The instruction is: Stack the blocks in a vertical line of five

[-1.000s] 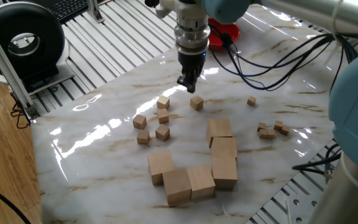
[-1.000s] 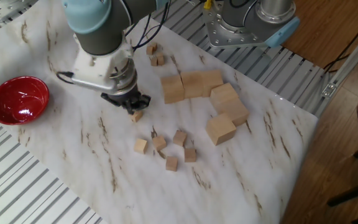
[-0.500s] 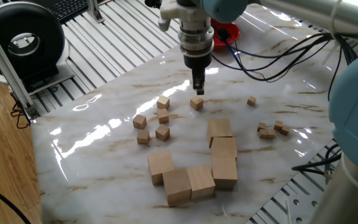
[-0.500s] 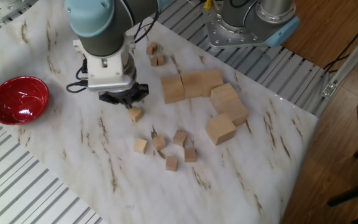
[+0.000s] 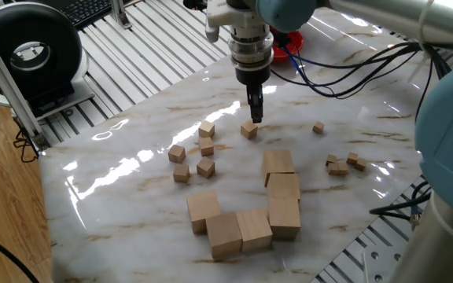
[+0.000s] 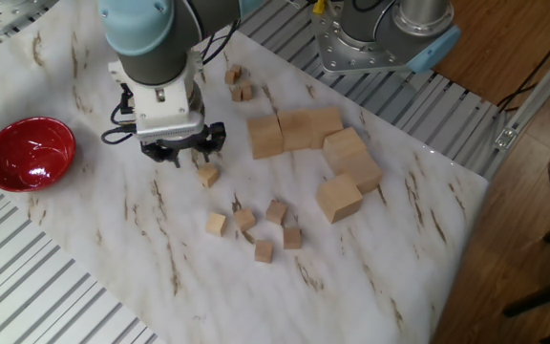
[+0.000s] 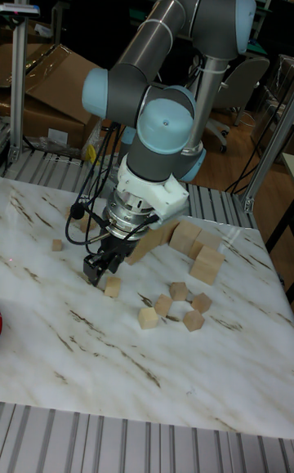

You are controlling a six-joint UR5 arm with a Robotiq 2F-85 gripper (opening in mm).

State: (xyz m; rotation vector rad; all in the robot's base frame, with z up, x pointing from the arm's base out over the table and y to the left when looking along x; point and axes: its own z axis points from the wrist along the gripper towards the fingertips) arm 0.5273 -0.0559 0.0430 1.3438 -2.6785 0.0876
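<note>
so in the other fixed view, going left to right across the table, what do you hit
red bowl → gripper → lone small block beside its fingers → cluster of five small blocks → large cubes

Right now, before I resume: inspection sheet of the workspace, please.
Surface: marble-pattern table, glossy with glare, nothing spilled.
Job's things: six small blocks, none stacked. One lone block sits by the pincer; five lie in a loose cluster beyond it.
Clutter: six large cubes grouped near the table edge; tiny cubes in a little group, one more tiny cube apart; red bowl at the far side.
Grippers: pincer low over the table beside the lone block, not holding anything; jaws open.
Cables: black cables hang from the arm over the table.
Surroundings: slotted aluminium frame; black round device off the table.
</note>
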